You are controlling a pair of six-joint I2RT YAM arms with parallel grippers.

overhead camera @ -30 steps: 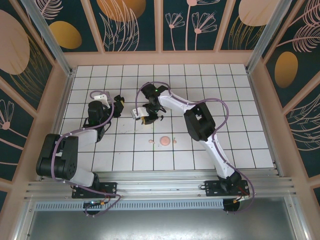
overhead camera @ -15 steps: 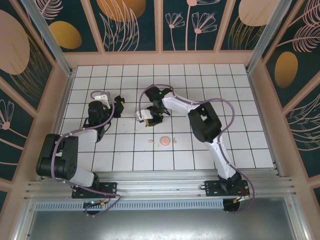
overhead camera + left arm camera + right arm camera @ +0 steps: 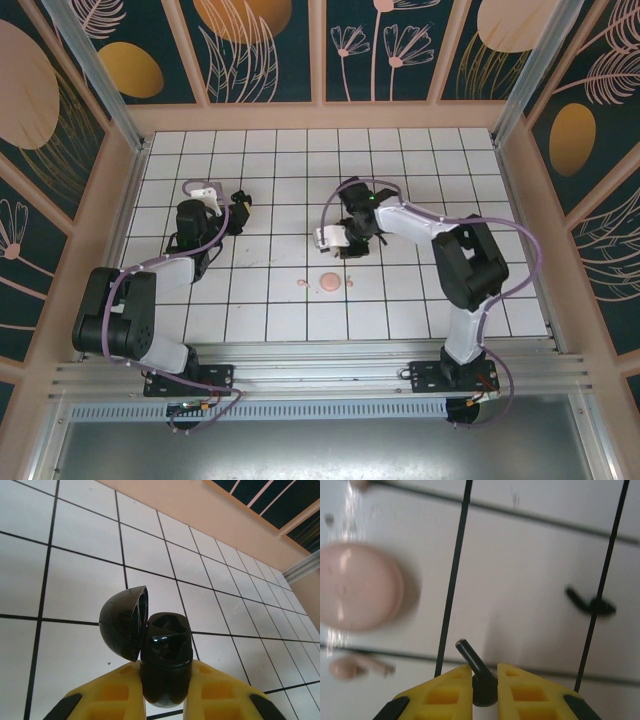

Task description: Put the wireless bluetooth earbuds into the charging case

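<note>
My left gripper (image 3: 166, 667) is shut on the body of a black charging case (image 3: 165, 650), which it holds upright with the lid (image 3: 123, 622) swung open to the left. In the top view this gripper (image 3: 237, 207) is at the left middle of the table. My right gripper (image 3: 484, 668) is shut on a black earbud (image 3: 480, 680) whose stem sticks up and to the left. It hovers (image 3: 346, 243) above the table's centre. A second black earbud (image 3: 592, 605) lies on the tiles to the right. A pale pink earbud (image 3: 355, 667) lies at lower left.
A closed pink round case (image 3: 357, 587) sits on the tiles just ahead of the right gripper, also visible from above (image 3: 329, 283). The table is a white tiled grid (image 3: 480, 260) walled by peach panels, with open tiles to the right and at the back.
The right arm has swung to the right, away from the black case, carrying the black earbud close to the pink case. The left arm has not moved.
</note>
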